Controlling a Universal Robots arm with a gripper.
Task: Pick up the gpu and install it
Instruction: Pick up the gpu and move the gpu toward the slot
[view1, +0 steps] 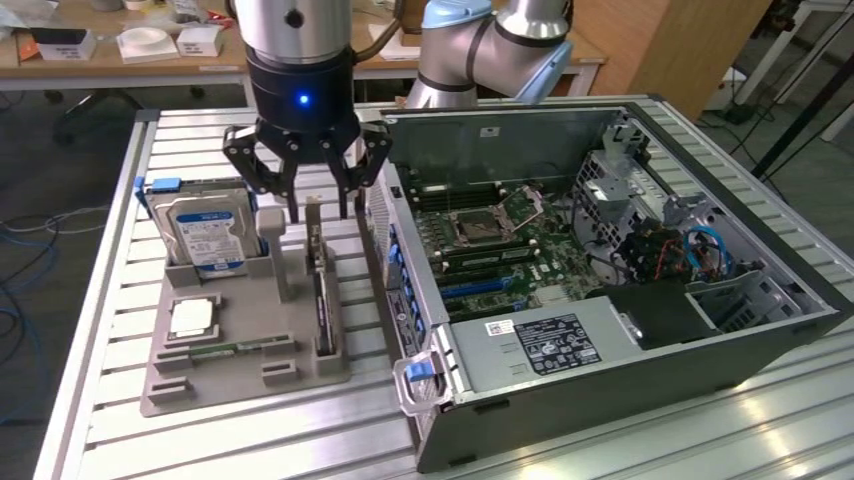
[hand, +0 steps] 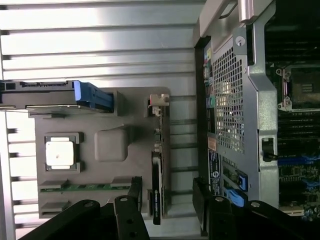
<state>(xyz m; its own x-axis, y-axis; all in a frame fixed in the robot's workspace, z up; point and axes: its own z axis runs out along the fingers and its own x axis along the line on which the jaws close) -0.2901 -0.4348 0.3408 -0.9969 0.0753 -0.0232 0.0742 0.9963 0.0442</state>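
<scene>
The gpu (view1: 323, 300), a thin dark card with a silvery bracket at its far end, stands on edge in a slot of the grey holder tray (view1: 240, 385). My gripper (view1: 320, 212) hovers open above the card's nearer, dark part, one finger on each side, touching nothing. In the wrist view the gpu (hand: 157, 175) runs edge-on between the black fingers (hand: 134, 192), with the gripper (hand: 167, 195) straddling it. The open computer case (view1: 601, 250) lies beside the tray, its motherboard (view1: 494, 250) exposed.
In the tray stand a silver hard drive (view1: 200, 235) with a blue-white label, a processor chip (view1: 194, 317) and a green memory stick (view1: 227, 350). The case's perforated rear wall (hand: 227, 100) sits close to the gpu. A slatted metal table (view1: 200, 440) carries everything.
</scene>
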